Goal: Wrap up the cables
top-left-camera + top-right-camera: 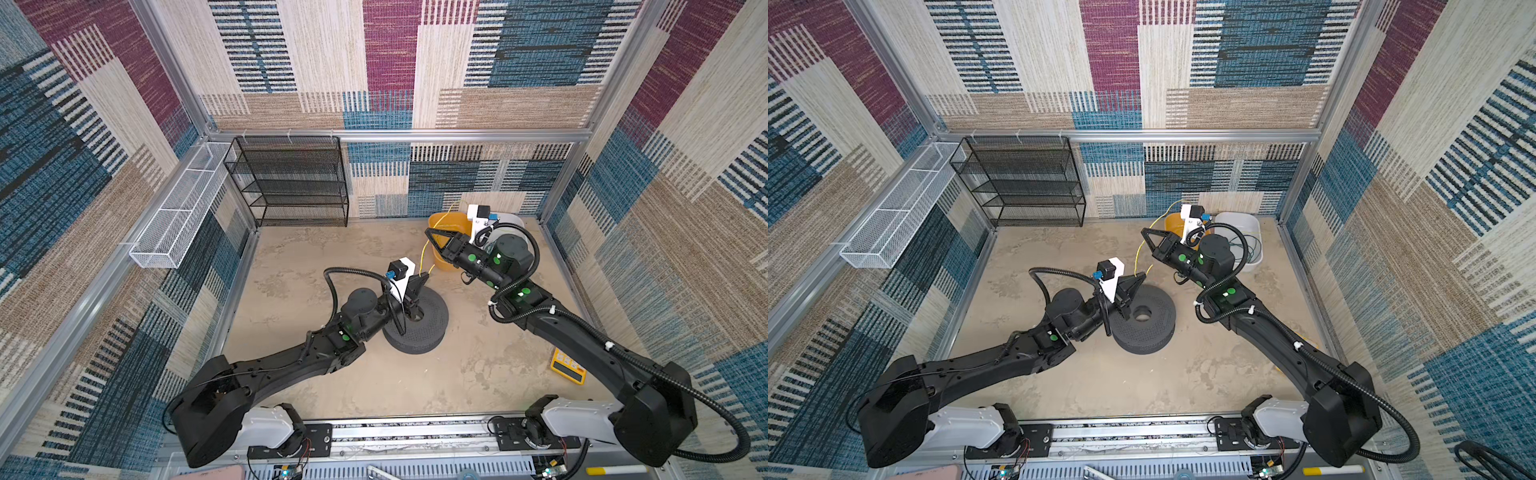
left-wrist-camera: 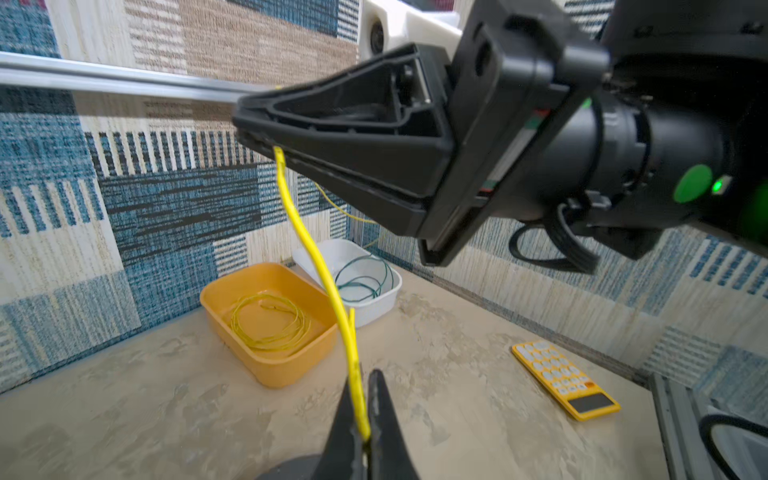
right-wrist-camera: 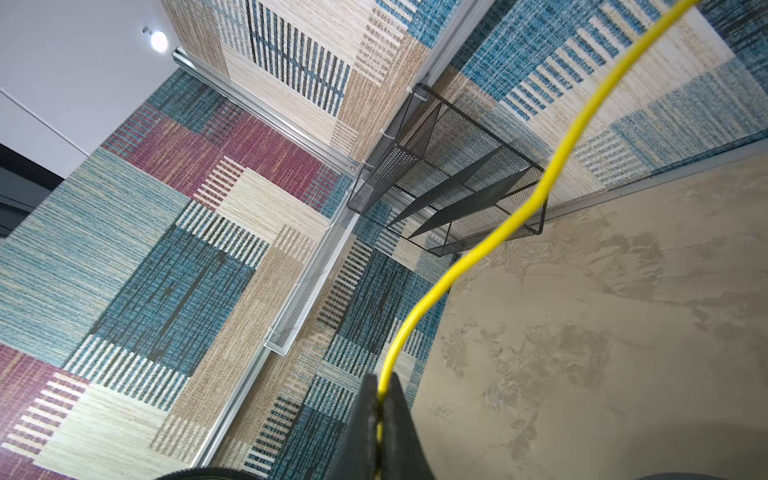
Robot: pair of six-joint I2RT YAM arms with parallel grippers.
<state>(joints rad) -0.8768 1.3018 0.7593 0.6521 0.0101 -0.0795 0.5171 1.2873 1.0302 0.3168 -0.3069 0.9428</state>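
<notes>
Found the yellow cable point(image 2: 316, 257) drawn out in a slack span between both pincers, near the centre in both top views. Observed the left gripper point(image 2: 362, 386) at bottom centre of its wrist view, jaws pinched fully together on that cable, a short free tail showing just beside the held run. Observed the right gripper point(image 3: 380, 380) at bottom centre of its own wrist view, likewise closed tight on the same cable further along. Confirmed this in the left wrist view, upper centre, by the wire emerging from the closed tip.

Noted the bulk of the yellow wire lying as a loose coil in the orange tub point(image 2: 286, 370), centre-left of the left wrist view. Traced a thin strand that appears to run from behind the right pincer back toward it. Noted the teal cable point(image 2: 365, 278) untouched, looped in the white tub point(image 2: 374, 309) just behind.

Located a black perforated reel point(image 1: 1150, 320) at centre of a top view, left pincer over its upper edge. Saw no turn of wire on it. Judged it the likely winding form, unconfirmed.

Assessed progress as early: one cable lifted and held at two places, no wrap formed. Outstanding: winding of the yellow cable, then all of the teal one. Recorded a yellow calculator point(image 2: 565, 380) at lower right, not involved.
</notes>
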